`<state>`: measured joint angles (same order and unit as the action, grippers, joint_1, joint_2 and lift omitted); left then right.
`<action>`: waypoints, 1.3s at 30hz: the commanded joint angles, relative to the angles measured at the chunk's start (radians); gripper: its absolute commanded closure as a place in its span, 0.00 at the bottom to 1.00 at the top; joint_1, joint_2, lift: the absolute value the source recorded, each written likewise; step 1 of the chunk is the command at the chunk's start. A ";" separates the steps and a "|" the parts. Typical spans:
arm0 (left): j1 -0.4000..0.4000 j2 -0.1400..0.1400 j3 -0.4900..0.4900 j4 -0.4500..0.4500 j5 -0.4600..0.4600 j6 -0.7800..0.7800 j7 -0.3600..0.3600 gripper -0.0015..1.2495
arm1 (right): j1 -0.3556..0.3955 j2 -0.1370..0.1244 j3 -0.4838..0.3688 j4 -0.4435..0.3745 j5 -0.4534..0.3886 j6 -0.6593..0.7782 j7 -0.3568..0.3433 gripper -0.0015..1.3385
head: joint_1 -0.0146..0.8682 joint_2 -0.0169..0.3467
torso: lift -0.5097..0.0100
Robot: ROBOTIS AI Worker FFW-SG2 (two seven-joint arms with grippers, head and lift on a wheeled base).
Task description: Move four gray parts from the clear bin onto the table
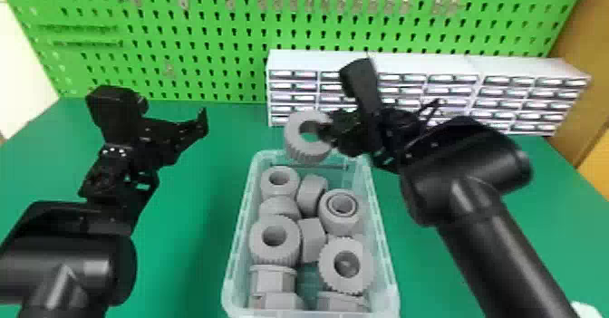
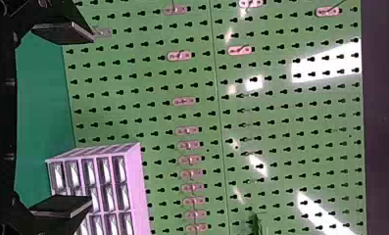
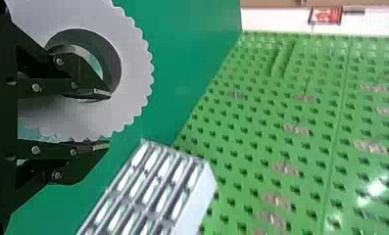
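Observation:
In the head view my right gripper (image 1: 325,133) holds a gray ring-shaped part (image 1: 297,147) with a toothed rim, raised above the far end of the clear bin (image 1: 383,258). The right wrist view has this gripper (image 3: 105,119) shut on the ring's wall (image 3: 128,105), one finger inside the hole and the other outside the rim. Several gray parts lie in the bin, among them a toothed ring (image 1: 253,244), a round part with a nested ring (image 1: 333,219) and a hexagonal part (image 1: 311,240). Left of the bin, my left gripper (image 1: 199,124) is empty; its fingers stand wide apart in its wrist view (image 2: 79,120).
A white cabinet of small drawers (image 1: 430,65) stands on the green table (image 1: 204,213) behind the bin, close beyond the right gripper. Behind it rises a green pegboard (image 1: 217,36) with small metal hooks. The right forearm passes over the table right of the bin.

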<state>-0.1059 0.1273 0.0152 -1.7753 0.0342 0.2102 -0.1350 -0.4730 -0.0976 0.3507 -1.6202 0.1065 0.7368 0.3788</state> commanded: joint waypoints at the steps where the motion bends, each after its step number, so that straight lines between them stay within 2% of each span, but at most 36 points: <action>1: 0.000 0.000 0.002 -0.001 0.004 0.000 0.000 0.10 | 0.048 -0.005 -0.095 -0.109 0.059 0.064 0.000 0.79 | 0.78 0.14 | 0.89; 7: 0.000 0.000 0.002 -0.001 0.009 0.000 -0.002 0.10 | 0.113 -0.007 -0.213 -0.217 0.116 0.128 0.000 0.79 | 0.78 0.14 | 0.89; 15: -0.003 0.000 0.009 -0.003 0.018 0.000 -0.005 0.10 | 0.228 -0.001 -0.369 -0.279 0.124 0.194 0.000 0.79 | 0.78 0.14 | 0.89; 21: -0.005 0.000 0.011 -0.003 0.021 0.000 -0.006 0.10 | 0.301 0.009 -0.450 -0.288 0.125 0.205 0.002 0.79 | 0.78 0.14 | 0.89; 28: -0.011 0.000 -0.001 -0.003 0.023 0.000 -0.006 0.10 | 0.355 0.004 -0.461 -0.280 0.147 0.236 0.002 0.79 | 0.78 0.14 | 0.89; 39: -0.011 -0.002 -0.009 -0.003 0.029 0.000 -0.014 0.10 | 0.410 0.015 -0.473 -0.193 0.150 0.225 0.002 0.79 | 0.78 0.14 | 0.89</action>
<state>-0.1166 0.1266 0.0089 -1.7779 0.0626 0.2102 -0.1484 -0.0792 -0.0839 -0.1191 -1.8503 0.2562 0.9719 0.3804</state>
